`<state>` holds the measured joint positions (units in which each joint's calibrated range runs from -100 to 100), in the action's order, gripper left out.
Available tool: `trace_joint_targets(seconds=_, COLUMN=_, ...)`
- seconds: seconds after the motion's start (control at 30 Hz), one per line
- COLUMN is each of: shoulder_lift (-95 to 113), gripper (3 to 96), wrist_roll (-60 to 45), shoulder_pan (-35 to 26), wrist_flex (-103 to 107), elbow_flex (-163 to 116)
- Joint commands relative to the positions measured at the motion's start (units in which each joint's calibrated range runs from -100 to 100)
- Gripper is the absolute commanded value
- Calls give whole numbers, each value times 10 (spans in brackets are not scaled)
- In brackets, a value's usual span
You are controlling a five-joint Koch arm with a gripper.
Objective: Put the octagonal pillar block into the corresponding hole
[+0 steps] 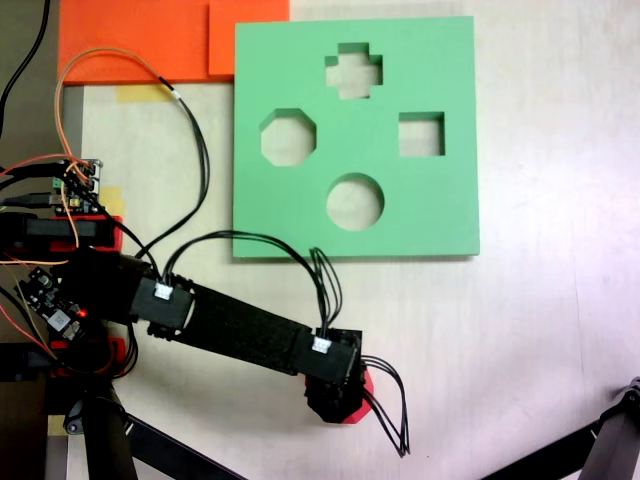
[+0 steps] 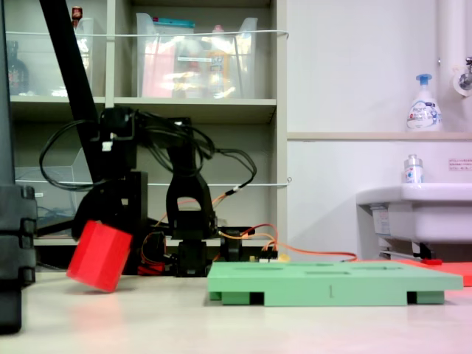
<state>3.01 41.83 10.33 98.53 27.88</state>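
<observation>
Red block (image 2: 99,256): hung tilted, just clear of the table, well left of the board in the second exterior view
Gripper (image 2: 110,221): clamped on block
Hole (image 1: 288,137): unfilled; carry and insertion remained

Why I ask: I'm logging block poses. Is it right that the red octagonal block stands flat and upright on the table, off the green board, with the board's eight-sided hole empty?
Not quite. In the second exterior view the octagonal block is tilted, not flat and upright, beneath the gripper. The rest holds: it is off the green board, and the eight-sided hole is empty in the first exterior view.
</observation>
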Motion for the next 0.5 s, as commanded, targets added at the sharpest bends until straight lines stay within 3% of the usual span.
trace_joint_targets(seconds=0.03, shoulder_lift=126, gripper=415, wrist_roll=17, shoulder_pan=-16, wrist_flex=15, elbow_flex=-11)
trace_joint_targets(seconds=0.27, shoulder_lift=301, gripper=415, wrist_roll=70, shoulder_pan=-70, wrist_flex=15, elbow_flex=-50)
trace_joint_targets(seconds=0.5, shoulder_lift=319, gripper=408, wrist_roll=167, shoulder_pan=-165, wrist_flex=15, elbow_flex=-59)
